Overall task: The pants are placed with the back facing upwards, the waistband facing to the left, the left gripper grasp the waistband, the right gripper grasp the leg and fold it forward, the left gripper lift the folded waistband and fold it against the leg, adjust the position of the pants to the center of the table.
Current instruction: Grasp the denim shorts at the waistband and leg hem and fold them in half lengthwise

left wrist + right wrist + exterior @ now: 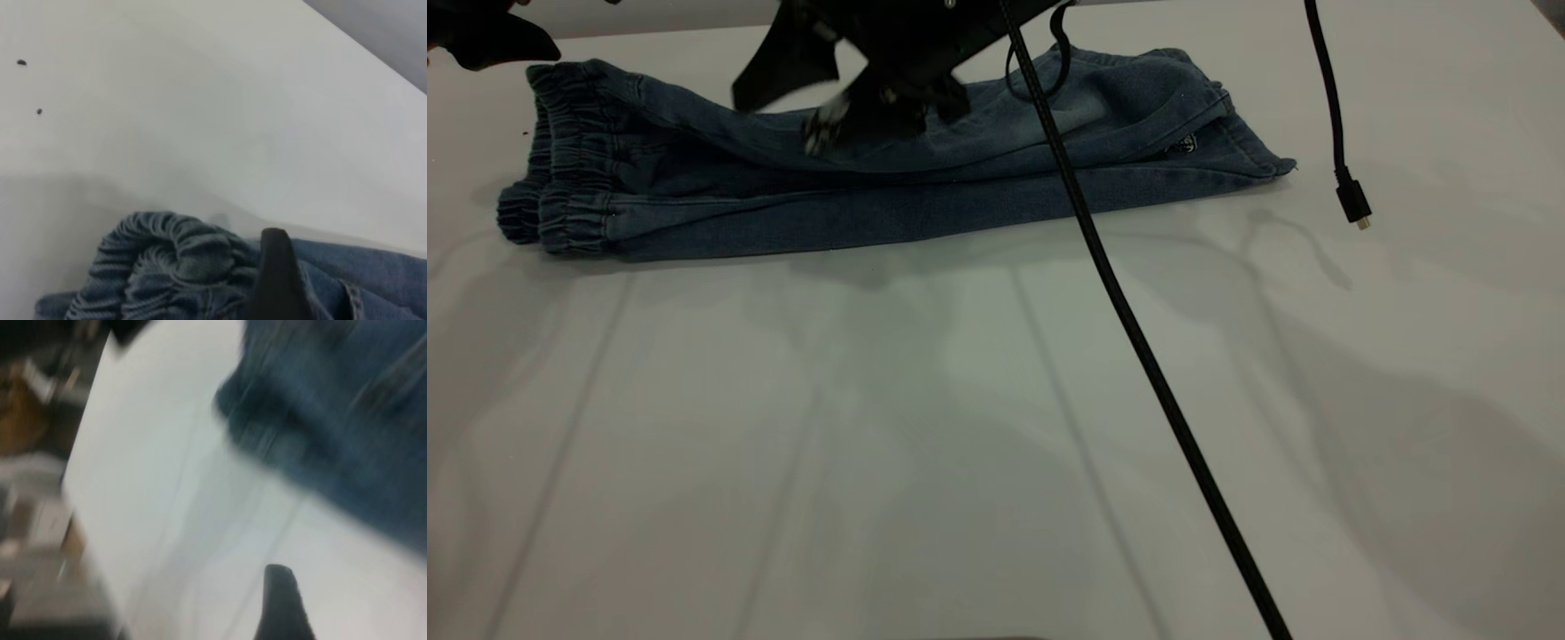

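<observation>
Pants (854, 191), one pair folded lengthwise on one table (960, 444); two grippers' fingers unreadable.

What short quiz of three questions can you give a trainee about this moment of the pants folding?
1. True or false: the pants already lie folded lengthwise on the table.
2. In the exterior view, the waistband is at the: A) left end, B) right end, C) middle.
3. Which gripper is over the middle of the pants?

Key: 1 true. 2 A. 3 the right gripper; the left gripper is beside the waistband end.
</observation>
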Tool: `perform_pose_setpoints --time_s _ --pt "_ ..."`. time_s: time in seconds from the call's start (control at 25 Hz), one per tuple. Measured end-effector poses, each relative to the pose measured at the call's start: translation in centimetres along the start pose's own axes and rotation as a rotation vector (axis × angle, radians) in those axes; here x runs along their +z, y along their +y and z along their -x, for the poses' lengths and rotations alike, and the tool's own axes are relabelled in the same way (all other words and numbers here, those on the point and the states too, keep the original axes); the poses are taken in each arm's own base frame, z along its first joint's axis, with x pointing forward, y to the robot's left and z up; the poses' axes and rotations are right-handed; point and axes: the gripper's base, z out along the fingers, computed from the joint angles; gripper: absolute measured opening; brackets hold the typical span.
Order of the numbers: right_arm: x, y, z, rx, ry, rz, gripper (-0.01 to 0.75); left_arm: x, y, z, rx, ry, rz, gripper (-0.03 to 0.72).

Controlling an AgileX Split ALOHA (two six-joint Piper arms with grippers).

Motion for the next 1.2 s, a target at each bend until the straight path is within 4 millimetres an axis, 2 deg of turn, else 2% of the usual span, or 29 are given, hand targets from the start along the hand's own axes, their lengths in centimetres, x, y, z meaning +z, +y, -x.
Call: perform_pose_setpoints --time_s 0.12,0.24,0.4,0.48,0.68,0.96,1.2 --pt "1.0 0.5 -1.1 -0.015 0.070 -0.021 0.402 0.0 0.0 0.0 0.009 0.000 0.000 0.481" --pt "2.7 0.1 -1.8 -0.034 0.053 -0.101 0.402 0.0 0.0 0.0 0.010 0.000 0.000 0.481" --pt "4.4 -2.6 -2.2 0.001 -0.055 -0.235 0.402 0.0 -0.1 0.0 0.010 0.004 -0.007 0.481" --pt "4.1 -3.9 -1.9 0.009 -0.103 -0.283 0.402 0.0 -0.2 -0.1 0.010 0.011 -0.020 0.481" --pt "2.5 -5.1 0.1 -0.008 -0.217 -0.348 0.402 0.0 -0.4 -0.2 0.010 0.025 -0.044 0.481" --pt "1.2 -3.2 3.5 -0.073 -0.314 -0.304 0.402 0.0 -0.6 -0.3 0.011 0.035 -0.062 0.481" --pt "0.8 -3.3 4.2 -0.108 -0.357 -0.342 0.402 -0.1 -0.8 -0.5 0.034 0.051 -0.094 0.481"
